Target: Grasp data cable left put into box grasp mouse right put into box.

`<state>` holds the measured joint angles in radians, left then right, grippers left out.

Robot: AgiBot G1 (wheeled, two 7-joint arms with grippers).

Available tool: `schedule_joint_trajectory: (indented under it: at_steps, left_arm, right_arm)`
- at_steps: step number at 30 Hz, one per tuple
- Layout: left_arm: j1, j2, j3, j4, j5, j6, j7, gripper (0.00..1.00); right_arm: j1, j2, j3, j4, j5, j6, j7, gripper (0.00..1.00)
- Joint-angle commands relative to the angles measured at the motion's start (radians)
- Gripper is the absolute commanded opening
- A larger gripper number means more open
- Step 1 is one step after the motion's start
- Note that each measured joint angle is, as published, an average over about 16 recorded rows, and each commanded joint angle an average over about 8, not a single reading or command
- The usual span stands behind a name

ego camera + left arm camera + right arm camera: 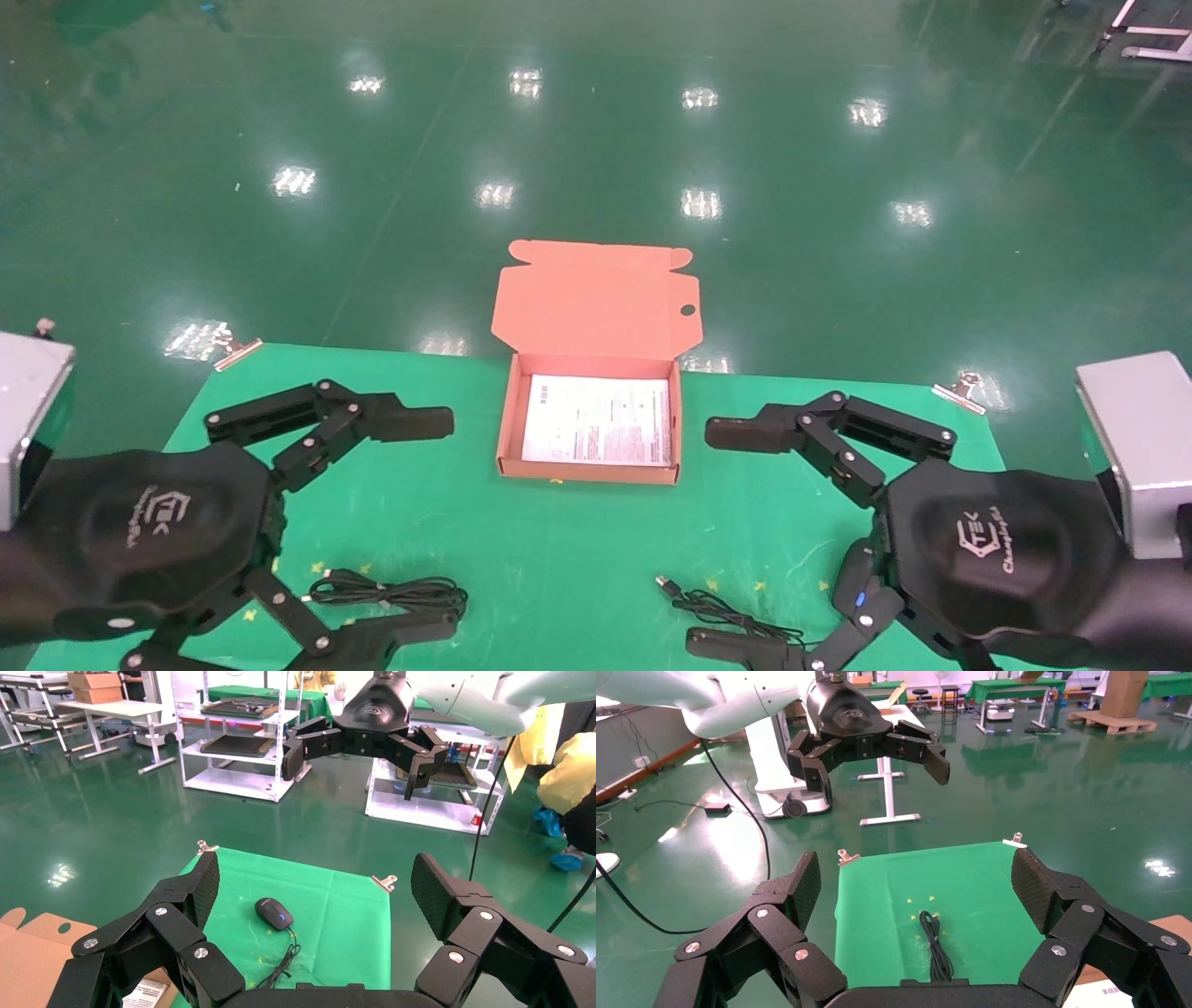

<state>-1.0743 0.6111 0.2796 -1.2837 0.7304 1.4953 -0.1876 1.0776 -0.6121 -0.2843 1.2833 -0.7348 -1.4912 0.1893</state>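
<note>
Green cloth covers the table (pixel 577 550), with the box (pixel 507 410) lying open at its far middle. Left of the box, nearer the robot, lies the cable (pixel 391 592), under the wide-open left gripper (pixel 447 522). The mouse (pixel 273 912) sits right of the box beneath the right gripper (pixel 708 536), also spread apart. Nothing is grasped yet; the left gripper likely must descend onto the cable first.

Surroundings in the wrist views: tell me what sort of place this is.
Probably a factory-style robot lab or workshop: a glossy green floor, white metal racks holding trays, rows of work tables draped in green cloth, and cardboard boxes on a pallet.
</note>
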Motion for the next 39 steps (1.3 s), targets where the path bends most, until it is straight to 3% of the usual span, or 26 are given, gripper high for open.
schedule_joint_trajectory:
  at_steps: [1,24,31,39]
  left_arm:
    - [0.0,0.0,0.0,0.0,0.0,0.0,0.0,1.0]
    - [-0.005,-0.001,0.011,-0.006,0.029,-0.003,0.001,1.0]
    - [-0.059,-0.003,0.075,-0.025,0.177,-0.003,-0.028,1.0]
    - [-0.18,0.036,0.194,-0.04,0.449,0.02,-0.064,1.0]
  right_arm:
    - [0.0,0.0,0.0,0.0,0.0,0.0,0.0,1.0]
    - [0.016,0.014,-0.004,0.013,-0.043,-0.007,-0.028,1.0]
    - [0.103,0.034,-0.068,0.055,-0.241,-0.041,-0.083,1.0]
    - [0.271,-0.013,-0.24,0.073,-0.556,-0.07,-0.222,1.0]
